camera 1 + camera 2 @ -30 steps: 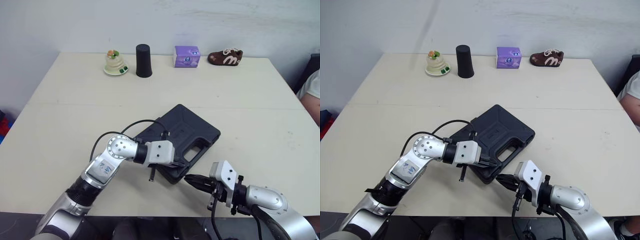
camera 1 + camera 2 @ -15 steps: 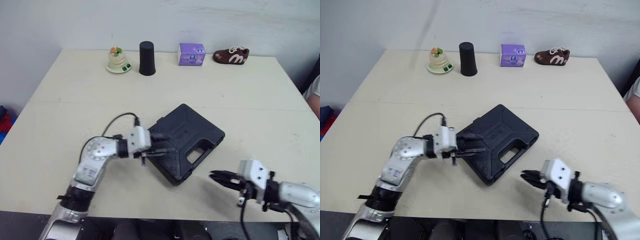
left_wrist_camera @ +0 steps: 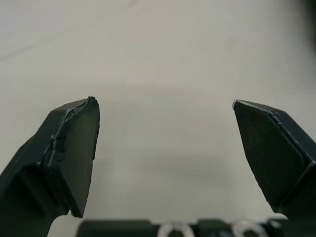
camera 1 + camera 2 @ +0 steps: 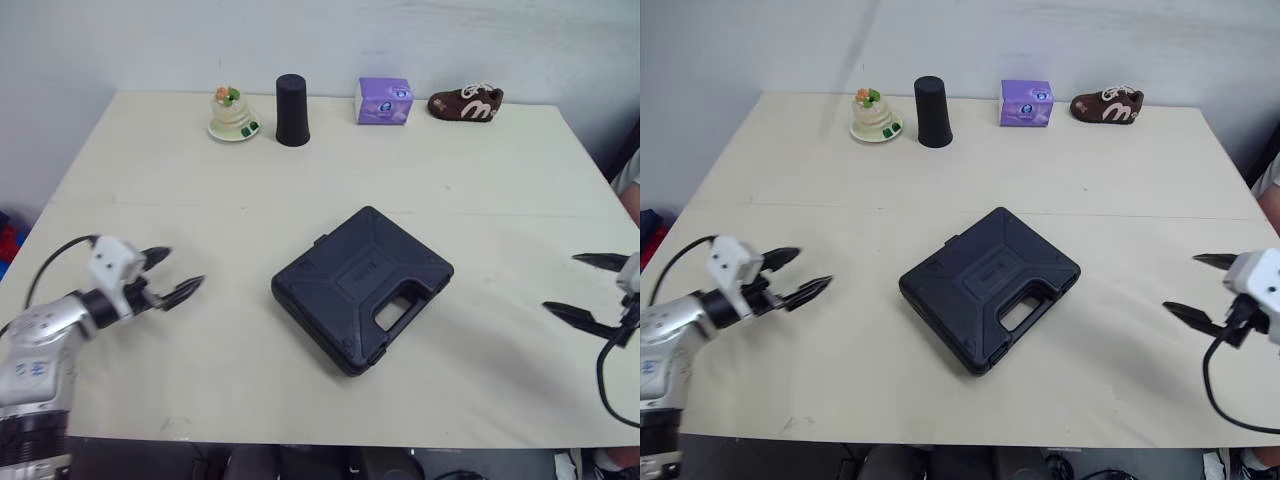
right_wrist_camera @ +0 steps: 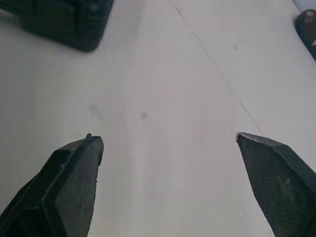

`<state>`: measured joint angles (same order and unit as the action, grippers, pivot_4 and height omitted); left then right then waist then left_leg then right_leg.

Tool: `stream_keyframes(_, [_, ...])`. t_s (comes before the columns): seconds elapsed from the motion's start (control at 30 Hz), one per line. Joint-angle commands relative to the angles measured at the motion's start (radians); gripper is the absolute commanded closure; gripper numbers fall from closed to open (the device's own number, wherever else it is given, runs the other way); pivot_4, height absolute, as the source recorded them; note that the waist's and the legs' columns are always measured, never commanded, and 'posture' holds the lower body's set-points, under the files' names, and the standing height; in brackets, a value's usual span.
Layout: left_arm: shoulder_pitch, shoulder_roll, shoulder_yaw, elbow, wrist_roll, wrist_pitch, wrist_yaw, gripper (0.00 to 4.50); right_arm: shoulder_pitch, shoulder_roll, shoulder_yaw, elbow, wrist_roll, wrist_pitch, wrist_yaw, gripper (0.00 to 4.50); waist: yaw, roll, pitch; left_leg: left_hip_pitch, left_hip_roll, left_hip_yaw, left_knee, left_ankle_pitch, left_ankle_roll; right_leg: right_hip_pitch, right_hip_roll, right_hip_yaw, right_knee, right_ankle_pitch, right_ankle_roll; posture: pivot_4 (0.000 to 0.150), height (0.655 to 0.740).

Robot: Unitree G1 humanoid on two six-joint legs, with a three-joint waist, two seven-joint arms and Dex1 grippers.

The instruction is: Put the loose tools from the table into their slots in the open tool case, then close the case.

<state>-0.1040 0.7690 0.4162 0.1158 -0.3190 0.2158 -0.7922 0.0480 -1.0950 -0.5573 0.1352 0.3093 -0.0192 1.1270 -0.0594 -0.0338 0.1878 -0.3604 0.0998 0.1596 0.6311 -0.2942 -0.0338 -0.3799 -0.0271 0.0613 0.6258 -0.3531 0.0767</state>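
Ribbed black plastic tool case lies closed on smooth table.

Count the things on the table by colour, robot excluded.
Black: 2, tool case and cup
Purple: 1, box
Brown: 1, shoe
Cream: 1, cake ornament
Total: 5

I saw soft, even, fairly bright light over the table, falling from above to judge by the shadows. The tool case threw only a thin, diffuse shadow along its near edge, and its lid carried a dull sheen without hard glare. Behind the case, the black cup cast a faint shadow. Through the left wrist camera the table looked dimmer, with a hazy shadow ahead of the left end effector.
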Motion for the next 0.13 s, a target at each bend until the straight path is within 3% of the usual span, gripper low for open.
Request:
stream_keyframes(0.03, [-0.011,0.017,0.031,0.024,0.004,-0.075,0.002,0.00,-0.100,-0.012,0.033,0.108,-0.016,-0.077,-0.004,0.03,0.002,0.000,0.000,0.000,0.000,0.000,0.000,0.000,0.000,0.000,-0.001,0.000,0.000,0.000,0.000,0.150,0.7400])
stream_keyframes(0.13, [-0.015,0.006,0.018,0.036,0.019,-0.126,0.009,0.00,-0.194,0.011,0.104,0.203,-0.045,-0.139,-0.010,0.03,0.003,0.001,0.000,0.000,-0.001,0.002,0.000,0.000,0.001,0.000,-0.002,-0.001,0.001,0.000,0.001,0.150,0.7400])
